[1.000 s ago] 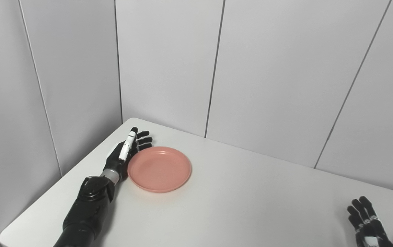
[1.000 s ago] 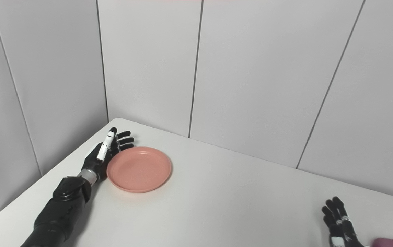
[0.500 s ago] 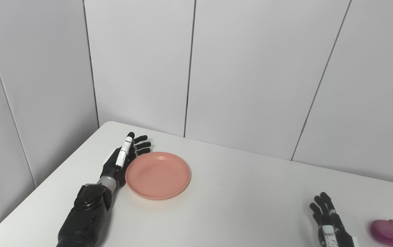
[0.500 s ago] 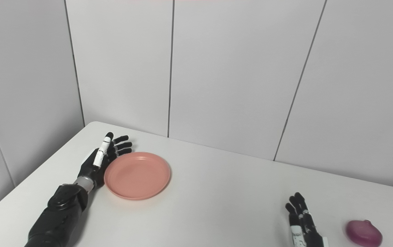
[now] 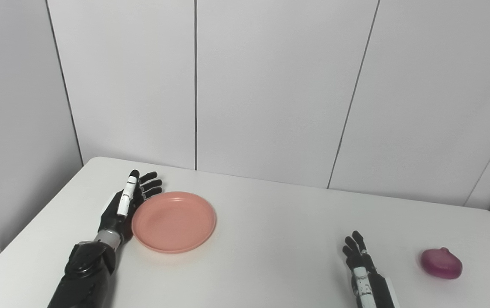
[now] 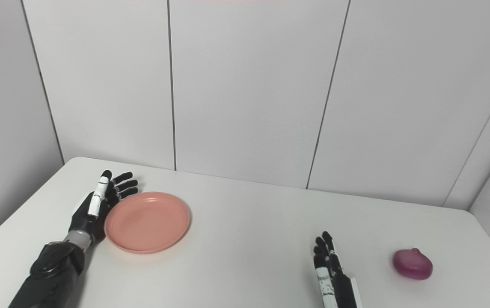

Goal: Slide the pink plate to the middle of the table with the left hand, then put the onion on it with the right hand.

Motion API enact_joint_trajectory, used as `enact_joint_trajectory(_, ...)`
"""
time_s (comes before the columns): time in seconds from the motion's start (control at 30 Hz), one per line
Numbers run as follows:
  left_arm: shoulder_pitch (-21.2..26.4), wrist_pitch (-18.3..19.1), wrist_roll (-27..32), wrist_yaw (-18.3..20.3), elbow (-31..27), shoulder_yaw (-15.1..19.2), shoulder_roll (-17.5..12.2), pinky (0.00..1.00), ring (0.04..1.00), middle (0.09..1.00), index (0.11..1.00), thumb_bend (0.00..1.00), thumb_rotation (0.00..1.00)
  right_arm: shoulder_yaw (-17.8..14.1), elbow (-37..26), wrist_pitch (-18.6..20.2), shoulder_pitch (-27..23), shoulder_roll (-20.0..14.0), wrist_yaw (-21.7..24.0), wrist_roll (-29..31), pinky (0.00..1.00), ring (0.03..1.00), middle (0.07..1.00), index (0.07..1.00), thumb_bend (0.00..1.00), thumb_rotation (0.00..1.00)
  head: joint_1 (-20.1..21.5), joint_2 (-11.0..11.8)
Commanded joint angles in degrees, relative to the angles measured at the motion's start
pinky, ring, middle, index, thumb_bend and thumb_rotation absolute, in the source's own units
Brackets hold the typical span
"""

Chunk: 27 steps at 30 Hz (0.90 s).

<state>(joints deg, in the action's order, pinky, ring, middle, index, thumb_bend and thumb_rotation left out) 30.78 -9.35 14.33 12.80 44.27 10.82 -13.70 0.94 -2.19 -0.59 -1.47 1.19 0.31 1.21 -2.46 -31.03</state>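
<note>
White table (image 5: pixel 270 239) against grey panelled walls (image 5: pixel 266 85).

Both head cameras look down and forward from behind the two hands, across the white table (image 5: pixel 270 239) toward the panelled wall (image 5: pixel 270 85). They sit side by side, the right eye view shifted slightly. Both share the left hand (image 5: pixel 126 205), right hand (image 6: pixel 329 269) and everything between.

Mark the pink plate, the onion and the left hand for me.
pink plate (image 5: pixel 174 222), left eye view, on its bare inner floor.
onion (image 5: pixel 441 263), left eye view, middle of its purple skin.
left hand (image 6: pixel 95 203), right eye view, middle of the hand beside the plate's left rim.
</note>
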Motion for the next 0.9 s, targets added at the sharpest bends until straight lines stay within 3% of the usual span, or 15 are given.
enact_joint_trajectory(0.0,1.3,0.0,-0.4,-0.6,-2.3,-0.4,0.5,0.83,0.821,0.799,0.776,0.60,1.00,0.1,-2.0,0.4,-1.4,0.1,0.1,0.0,1.00,0.992,0.971,0.998,0.66,0.87,0.0,0.0)
enact_joint_trajectory(0.47,-3.0,6.2,-3.9,-5.1,-13.2,-3.6,4.4,0.83,0.823,0.806,0.784,0.60,1.00,0.0,-2.5,0.8,-1.3,0.0,-0.1,-0.3,1.00,0.976,0.967,0.986,0.67,0.86,-0.3,-0.5)
enact_joint_trajectory(0.87,-6.0,11.7,-6.6,-9.3,-21.2,-5.0,8.1,0.86,0.845,0.824,0.808,0.58,1.00,0.7,-2.6,1.2,-1.5,0.6,-0.5,-1.0,1.00,0.976,0.967,0.990,0.66,0.89,2.3,-1.0)
